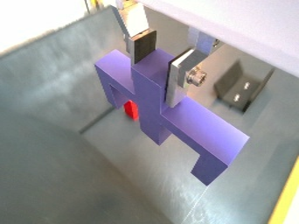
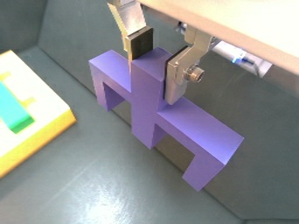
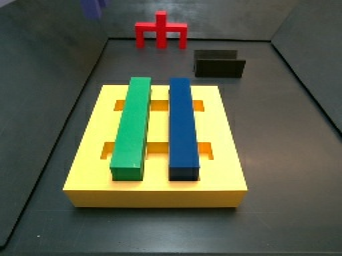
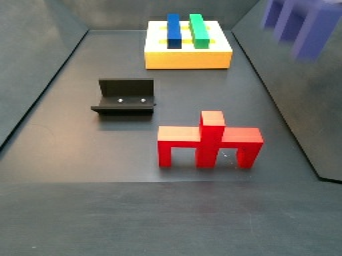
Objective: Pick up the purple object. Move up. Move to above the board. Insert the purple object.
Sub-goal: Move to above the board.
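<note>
My gripper (image 1: 162, 63) is shut on the central post of the purple object (image 1: 152, 96), with the bar and two legs hanging below the fingers; both wrist views show this (image 2: 158, 59). The purple object (image 2: 146, 101) hangs in the air above the grey floor. It shows only partly at the frame edges in both side views (image 3: 88, 8) (image 4: 297, 25), where the gripper itself is out of view. The yellow board (image 3: 214, 120) lies on the floor and bears a green bar (image 3: 130, 125) and a blue bar (image 3: 182, 125). A corner of the board (image 2: 35, 131) shows in a wrist view.
A red piece (image 4: 210, 143) of the same shape stands on the floor and shows below the purple object (image 1: 131, 109). The dark fixture (image 4: 124, 97) stands between the red piece and the board and also shows in a side view (image 3: 221, 65). Grey walls surround the floor.
</note>
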